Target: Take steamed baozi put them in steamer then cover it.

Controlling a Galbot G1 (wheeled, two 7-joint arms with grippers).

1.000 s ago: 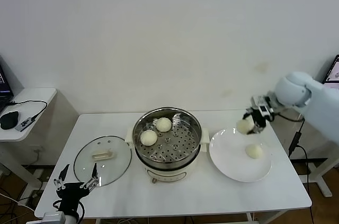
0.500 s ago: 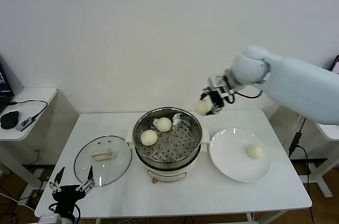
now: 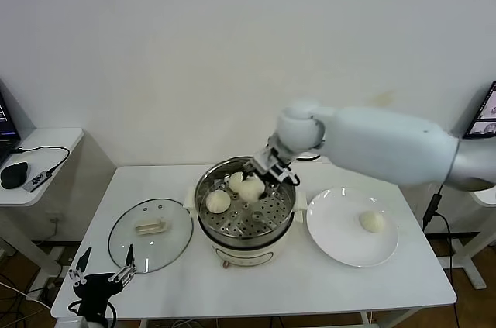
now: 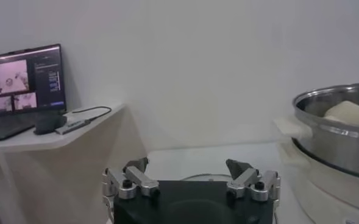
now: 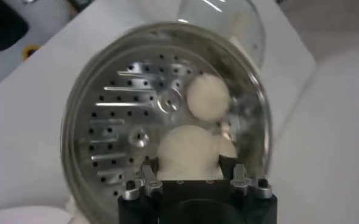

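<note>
The steel steamer [image 3: 260, 215] stands mid-table with two baozi on its tray, one at the front left [image 3: 218, 201] and one at the back [image 3: 235, 181]. My right gripper [image 3: 260, 181] is shut on a third baozi [image 3: 250, 188] and holds it low over the tray. In the right wrist view, the held baozi [image 5: 188, 153] sits between my fingers above the tray [image 5: 121, 122], with another baozi [image 5: 208, 97] beyond. A fourth baozi [image 3: 373, 222] lies on the white plate [image 3: 337, 235]. The glass cover [image 3: 149, 233] lies flat, left of the steamer. My left gripper [image 3: 101, 275] is open and raised above the table's front left corner.
A side table [image 3: 46, 146] with a mouse and cable stands at the far left. The left wrist view shows a laptop [image 4: 24, 85] on it and the steamer's wall [image 4: 334, 143] to one side. The wall is close behind the table.
My right gripper has carried the baozi from above the plate leftwards to just over the steamer tray. The left gripper has barely moved.
</note>
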